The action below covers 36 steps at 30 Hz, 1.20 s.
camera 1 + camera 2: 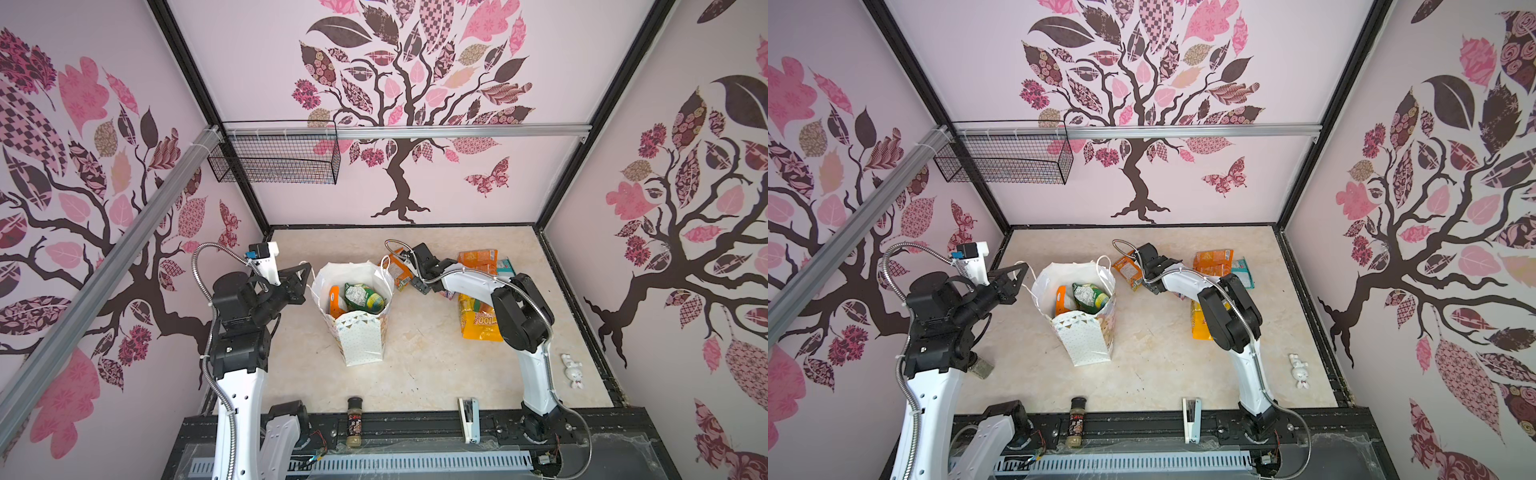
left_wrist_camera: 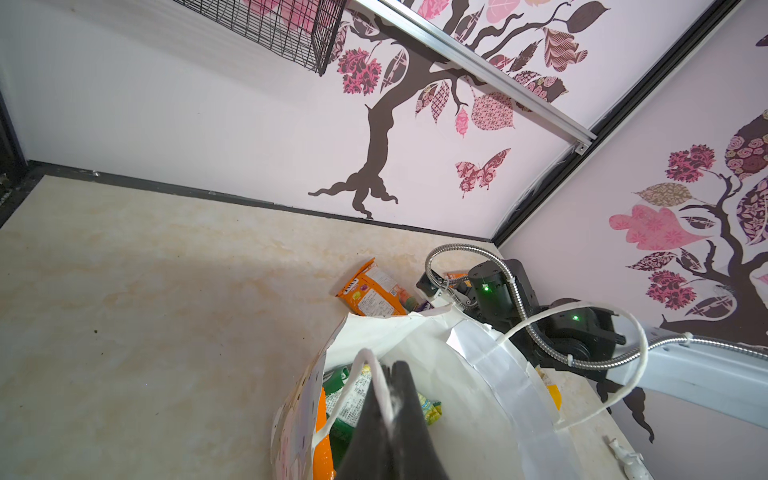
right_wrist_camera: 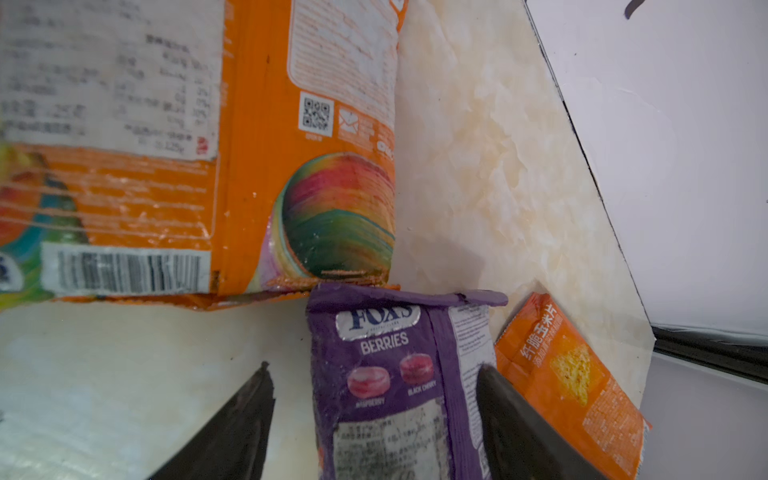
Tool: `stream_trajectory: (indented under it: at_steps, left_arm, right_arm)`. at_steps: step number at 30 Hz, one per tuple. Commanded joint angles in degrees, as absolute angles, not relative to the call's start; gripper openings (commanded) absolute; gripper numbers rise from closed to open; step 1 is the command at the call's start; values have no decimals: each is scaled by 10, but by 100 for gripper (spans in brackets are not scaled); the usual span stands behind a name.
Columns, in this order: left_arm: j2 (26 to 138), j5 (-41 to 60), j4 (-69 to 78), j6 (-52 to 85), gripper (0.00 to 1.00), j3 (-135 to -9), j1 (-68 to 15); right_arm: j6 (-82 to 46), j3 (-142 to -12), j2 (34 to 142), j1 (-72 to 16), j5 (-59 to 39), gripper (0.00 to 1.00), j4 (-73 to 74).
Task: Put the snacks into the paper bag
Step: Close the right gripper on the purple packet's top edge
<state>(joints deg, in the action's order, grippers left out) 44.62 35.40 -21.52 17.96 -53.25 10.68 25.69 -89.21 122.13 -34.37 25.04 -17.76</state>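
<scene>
My left pincer [image 2: 395, 365] is pressing together on the cord handle [image 2: 380, 386] of the paper bag [image 2: 498, 374]. Only my left wrist view is showing that grip plainly. My right pincer [image 3: 374, 368] is standing spread, its fingers flanking a purple packet [image 3: 386, 345] that is lying on the table [image 3: 498, 166]. My arm is covering nearly all of that packet in both top views. A large orange packet [image 3: 257, 145] is touching its end, and a smaller orange packet [image 3: 569, 374] is lying just beside it. In both top views the paper bag is standing upright mid-table, holding a green packet [image 1: 363, 297] and a narrow orange packet [image 1: 334, 301]. A yellow packet [image 1: 480, 322] is lying outside it, beneath my right arm.
</scene>
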Motion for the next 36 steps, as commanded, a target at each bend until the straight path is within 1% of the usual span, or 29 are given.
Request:
stream_trajectory:
  at_steps: [1, 8, 16, 19, 22, 24, 26, 29, 32, 36]
  left_arm:
    - [443, 365, -207, 173, 0, -551, 110]
    - [446, 372, -205, 179, 0, -550, 110]
    - [449, 370, -204, 177, 0, -548, 110]
    - [451, 370, -209, 173, 0, -550, 111]
    - [448, 362, -209, 172, 0, -546, 110]
    - [446, 361, -209, 171, 0, -545, 111]
    - [443, 360, -206, 172, 0, -543, 110]
    - [441, 357, -204, 173, 0, -541, 111]
    - [439, 350, -203, 174, 0, -538, 110]
    - [436, 330, -200, 175, 0, -534, 110]
  right_arm:
    - [274, -922, 1257, -340, 259, 78, -168]
    - [273, -947, 1290, -332, 263, 75, -174]
    - [275, -979, 1316, -322, 259, 64, -178]
    - [273, -981, 1318, -321, 250, 54, -174]
    - [270, -983, 1318, -321, 240, 41, -176]
    - [267, -982, 1316, -320, 239, 34, -177]
    - [263, -985, 1312, -321, 239, 24, -180]
    - [249, -984, 1295, -321, 237, 6, -184]
    - [229, -971, 1265, -320, 229, 0, -187]
    - [176, -954, 1209, -321, 201, 0, -209]
